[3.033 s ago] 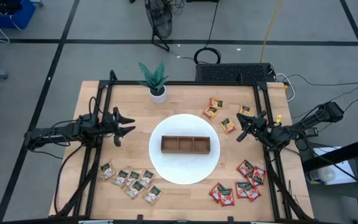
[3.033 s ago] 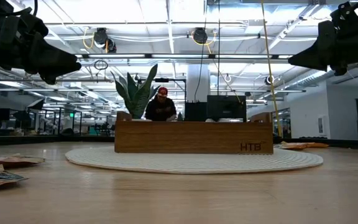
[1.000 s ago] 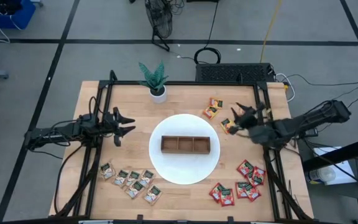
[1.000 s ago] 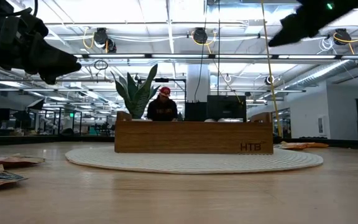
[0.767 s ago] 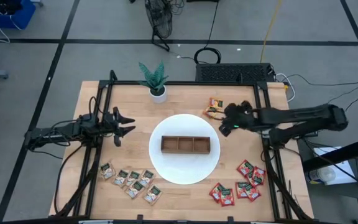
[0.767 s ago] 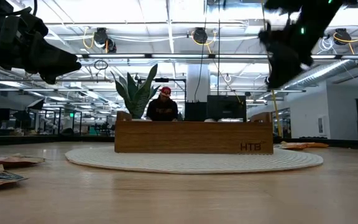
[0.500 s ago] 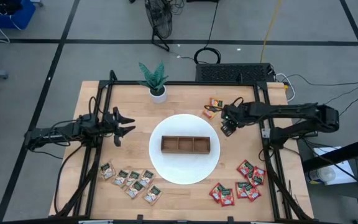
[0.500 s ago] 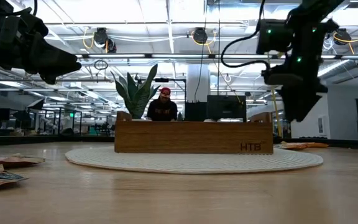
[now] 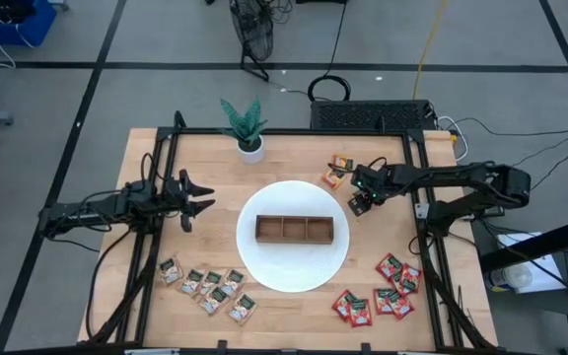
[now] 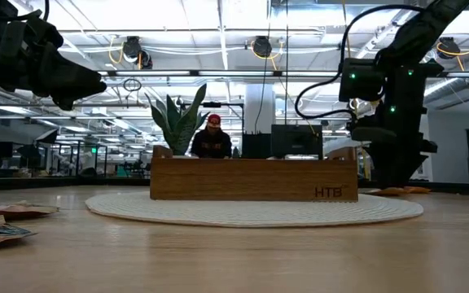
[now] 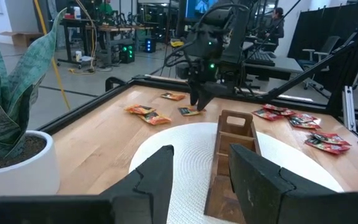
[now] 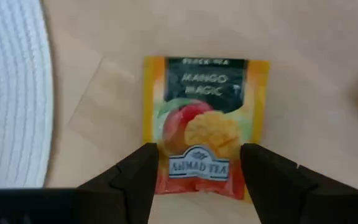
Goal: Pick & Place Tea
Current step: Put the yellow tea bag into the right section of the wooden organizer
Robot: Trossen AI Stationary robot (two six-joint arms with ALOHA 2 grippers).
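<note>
Sachet (image 12: 204, 126) lies flat between right gripper's (image 12: 197, 171) parted jaws.

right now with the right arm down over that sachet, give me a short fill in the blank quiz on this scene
1. The right gripper is straddling an orange-yellow sachet whose label reads Mango ____.
2. The wooden tray on the round white mat has ____ compartments.
3. The left gripper, parked above the table's left side, has its fingers ____.
4. The potted plant stands in a ____ pot.

Missing words: Magic; three; open; white
</note>
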